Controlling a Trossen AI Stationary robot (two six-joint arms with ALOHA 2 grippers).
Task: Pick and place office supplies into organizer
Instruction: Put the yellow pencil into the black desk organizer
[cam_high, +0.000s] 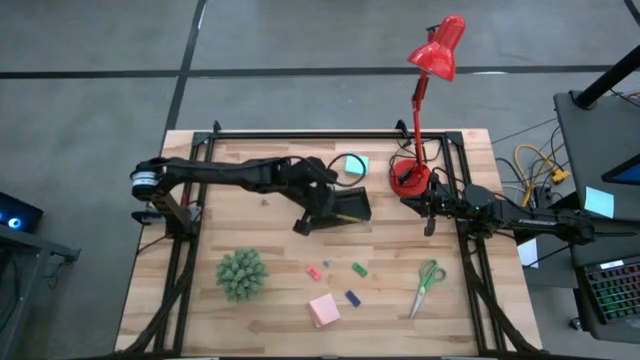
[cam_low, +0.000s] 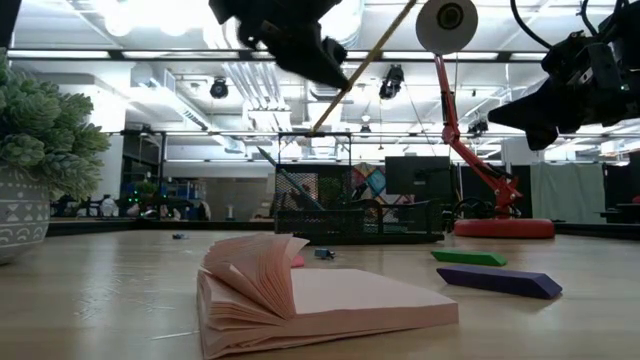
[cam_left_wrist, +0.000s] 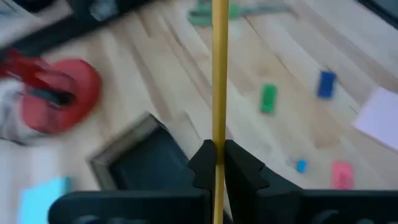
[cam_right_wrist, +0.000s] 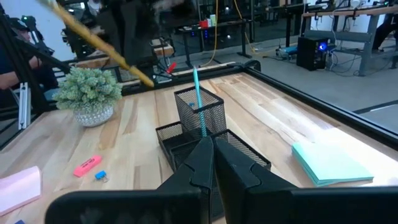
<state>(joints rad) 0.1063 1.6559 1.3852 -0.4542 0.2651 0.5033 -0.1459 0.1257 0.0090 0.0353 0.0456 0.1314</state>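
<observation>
L gripper (cam_left_wrist: 217, 163) was clamped on the yellow pencil (cam_left_wrist: 219, 74), above the organizer (cam_high: 345, 207) near the tabletop's far edge. Best to tip it upright over the cup w/ the teal pen (cam_right_wrist: 199, 102) before letting go. R gripper (cam_right_wrist: 211, 152) waited closed, empty.

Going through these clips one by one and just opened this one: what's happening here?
The left gripper is shut on a yellow pencil, holding it in the air above the black organizer, where a teal pen already stands upright. The right gripper waits shut beside the red lamp's base. Scissors, erasers and a pink sticky pad lie on the table.
</observation>
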